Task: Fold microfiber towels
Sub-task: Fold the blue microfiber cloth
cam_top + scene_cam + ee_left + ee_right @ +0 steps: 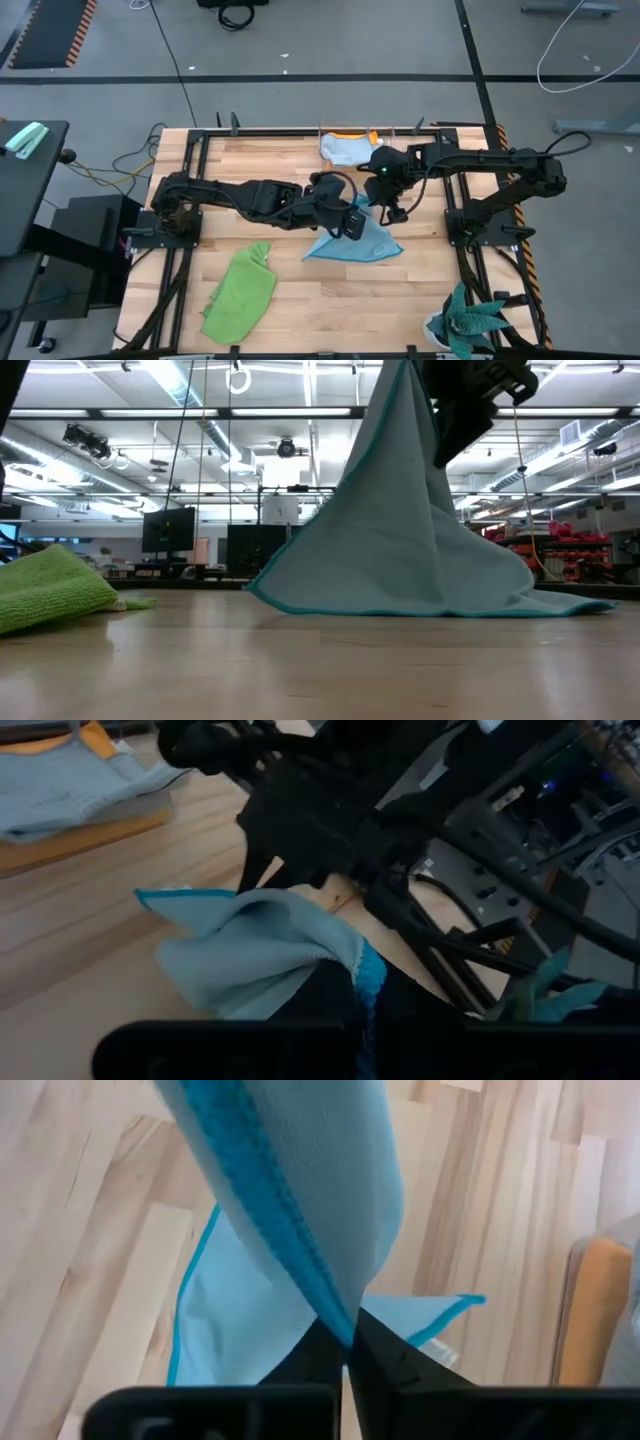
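A light blue towel (358,243) stands like a tent at the table's middle, raised at its top, with its lower hem (430,608) resting on the wood. My left gripper (352,224) and my right gripper (389,207) are both shut on its upper part, close together. A lime green towel (240,292) lies crumpled at the near left. A grey towel (345,150) lies on an orange-yellow one (352,136) at the far edge. My left gripper pinches a bunched part of the towel by its teal hem (368,972) between its two fingers, slanting down from the table's left. The cloth spreads slack from there toward the table. My right gripper pinches the towel's hemmed edge (336,1318) between its two fingertips, slanting down from above. The edge runs on from the fingers in a narrow fold, and the lower cloth (240,1330) lies spread on the table.
A clear box (372,134) holds the grey and orange-yellow towels at the far edge. A teal spiky plant (468,322) stands at the near right corner. Bare wood lies between the green towel and the blue one.
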You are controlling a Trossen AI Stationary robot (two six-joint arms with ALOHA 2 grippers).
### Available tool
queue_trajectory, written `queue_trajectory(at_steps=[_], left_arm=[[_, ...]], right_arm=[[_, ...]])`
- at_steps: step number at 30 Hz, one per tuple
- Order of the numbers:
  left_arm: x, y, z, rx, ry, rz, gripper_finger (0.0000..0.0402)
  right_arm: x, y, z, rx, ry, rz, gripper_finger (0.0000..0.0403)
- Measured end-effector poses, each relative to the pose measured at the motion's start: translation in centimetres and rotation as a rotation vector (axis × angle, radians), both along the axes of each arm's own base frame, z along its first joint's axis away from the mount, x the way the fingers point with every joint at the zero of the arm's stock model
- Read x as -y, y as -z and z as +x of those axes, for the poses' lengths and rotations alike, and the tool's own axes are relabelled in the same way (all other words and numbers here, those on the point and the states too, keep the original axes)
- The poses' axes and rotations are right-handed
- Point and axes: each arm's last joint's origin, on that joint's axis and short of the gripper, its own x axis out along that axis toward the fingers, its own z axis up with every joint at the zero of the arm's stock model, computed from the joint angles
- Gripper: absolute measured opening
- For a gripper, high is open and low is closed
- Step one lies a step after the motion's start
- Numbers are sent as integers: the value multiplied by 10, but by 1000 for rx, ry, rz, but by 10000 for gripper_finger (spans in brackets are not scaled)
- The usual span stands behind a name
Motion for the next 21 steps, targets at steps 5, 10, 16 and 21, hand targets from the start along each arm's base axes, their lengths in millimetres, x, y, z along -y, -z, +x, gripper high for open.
queue_trajectory(at_steps=[5,10,16,21], left_arm=[[3,0,-3,-13,-4,-12,3],[4,3,-6,-44,-17,-26,3],[6,5,-7,-60,-14,-24,3],[6,5,-8,-67,-15,-23,3]], right_arm=[[0,0,-2,-17,2,5,7],[-1,0,-8,-55,3,11,19],[-2,-3,-13,-63,4,13,14],[-3,-4,-16,-75,4,16,14]])
